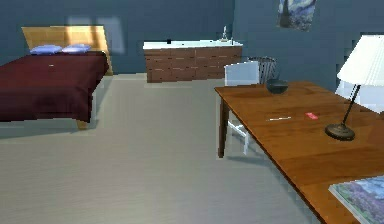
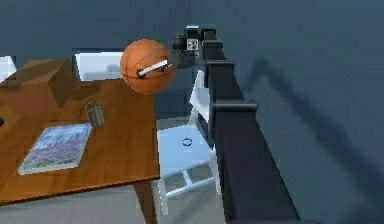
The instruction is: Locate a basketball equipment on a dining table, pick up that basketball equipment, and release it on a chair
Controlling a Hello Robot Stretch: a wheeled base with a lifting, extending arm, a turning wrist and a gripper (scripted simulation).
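End effector (image 2: 152, 71) at the far end of the dark arm (image 2: 240, 140), carrying the basketball (image 2: 140, 52); the orange ball hangs at the fingers, clear of the wooden surface (image 2: 115, 150) and above its corner. Whether the fingers are spread or pressed together cannot be told. On the surface beneath and to the arm side view's left lie a small grey container (image 2: 95, 110), a magazine (image 2: 57, 147) and a brown box (image 2: 45, 80). A white chair (image 2: 180, 150) stands just beside the surface's edge, under the arm. In the forward view, a table lamp (image 1: 362, 80) and a dark bowl (image 1: 277, 87) stand on the wooden top, with a bed (image 1: 50, 80) and a dresser (image 1: 190, 60) against the far blue wall.
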